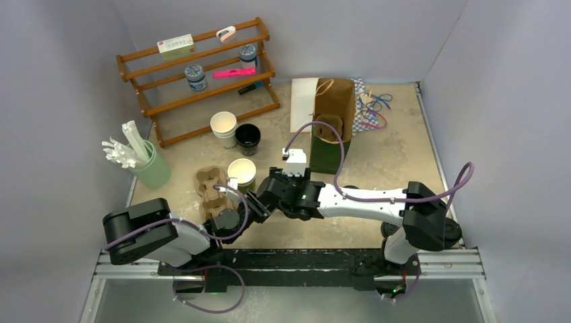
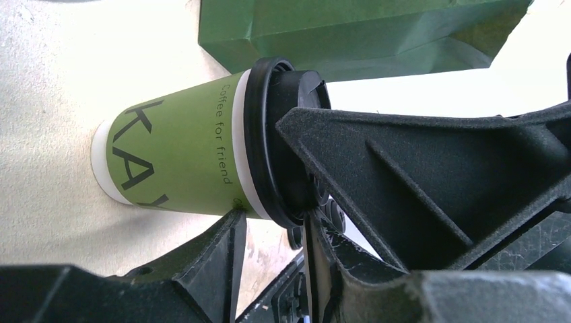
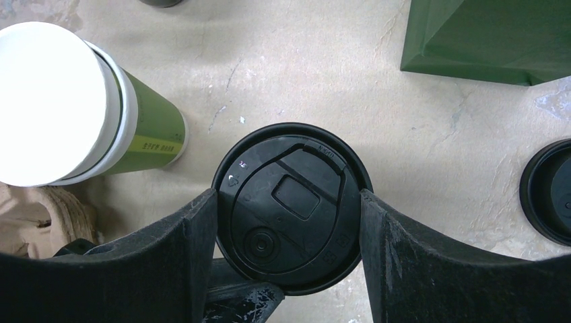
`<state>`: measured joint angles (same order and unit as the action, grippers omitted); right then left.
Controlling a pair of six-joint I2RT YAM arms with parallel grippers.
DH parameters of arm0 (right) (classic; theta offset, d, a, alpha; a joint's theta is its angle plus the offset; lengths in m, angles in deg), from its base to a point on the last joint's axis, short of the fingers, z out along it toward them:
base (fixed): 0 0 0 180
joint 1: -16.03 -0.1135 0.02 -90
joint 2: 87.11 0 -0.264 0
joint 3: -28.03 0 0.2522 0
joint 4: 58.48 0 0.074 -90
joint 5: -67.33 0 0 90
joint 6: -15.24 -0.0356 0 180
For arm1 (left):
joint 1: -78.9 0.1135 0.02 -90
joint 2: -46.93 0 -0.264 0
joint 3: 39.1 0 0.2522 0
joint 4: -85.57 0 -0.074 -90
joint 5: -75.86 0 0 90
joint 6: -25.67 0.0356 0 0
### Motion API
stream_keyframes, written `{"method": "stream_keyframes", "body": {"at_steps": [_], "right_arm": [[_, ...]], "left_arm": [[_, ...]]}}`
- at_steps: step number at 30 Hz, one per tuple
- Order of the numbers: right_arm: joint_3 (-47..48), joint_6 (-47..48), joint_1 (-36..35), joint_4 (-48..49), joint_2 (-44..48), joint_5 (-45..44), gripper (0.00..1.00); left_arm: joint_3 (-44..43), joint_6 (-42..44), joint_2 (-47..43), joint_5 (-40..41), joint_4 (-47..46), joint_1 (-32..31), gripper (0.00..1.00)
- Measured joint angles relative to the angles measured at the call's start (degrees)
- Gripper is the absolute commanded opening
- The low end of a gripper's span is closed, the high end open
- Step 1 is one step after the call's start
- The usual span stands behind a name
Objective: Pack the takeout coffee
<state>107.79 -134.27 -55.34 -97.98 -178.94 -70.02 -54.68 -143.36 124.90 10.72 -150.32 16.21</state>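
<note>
The takeout coffee (image 2: 175, 158), an olive-green paper cup with a round black sip lid (image 3: 289, 202), stands on the table. My right gripper (image 3: 289, 210) comes down from above and is shut on it, a finger pressing each side of the lid. In the top view the right gripper (image 1: 275, 190) hides the cup. My left gripper (image 2: 269, 225) is at lid height beside the cup. One fingertip (image 2: 229, 222) touches the cup wall and the other meets the lid rim. Bare table shows in the gap between them. One left finger (image 3: 249, 296) shows under the lid.
A lidless green cup (image 1: 241, 173) stands just left of the coffee, next to a cardboard cup carrier (image 1: 212, 192). A green paper bag (image 1: 328, 151) stands behind, with a brown inside. A loose black lid (image 3: 549, 192) lies to the right. White (image 1: 223, 124) and black (image 1: 247, 138) cups stand farther back.
</note>
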Motion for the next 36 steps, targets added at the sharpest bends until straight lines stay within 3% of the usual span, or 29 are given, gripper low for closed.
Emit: {"method": "stream_keyframes", "body": {"at_steps": [12, 21, 27, 36], "right_arm": [[-0.2, 0.2, 0.0, 0.1, -0.1, 0.4, 0.49], [-0.9, 0.0, -0.1, 1.0, 0.0, 0.3, 0.49], [-0.9, -0.8, 0.5, 0.6, 0.3, 0.6, 0.49], [0.5, 0.0, 2.5, -1.9, 1.1, 4.2, 0.5]], "left_arm": [[0.1, -1.4, 0.5, -0.5, -0.5, 0.0, 0.23], [-3.2, 0.6, -9.0, -0.4, 15.5, -0.1, 0.33], [-5.8, 2.3, -10.4, 0.2, 23.2, -0.1, 0.37], [-8.3, 5.8, -11.3, 0.5, 28.8, -0.1, 0.39]]}}
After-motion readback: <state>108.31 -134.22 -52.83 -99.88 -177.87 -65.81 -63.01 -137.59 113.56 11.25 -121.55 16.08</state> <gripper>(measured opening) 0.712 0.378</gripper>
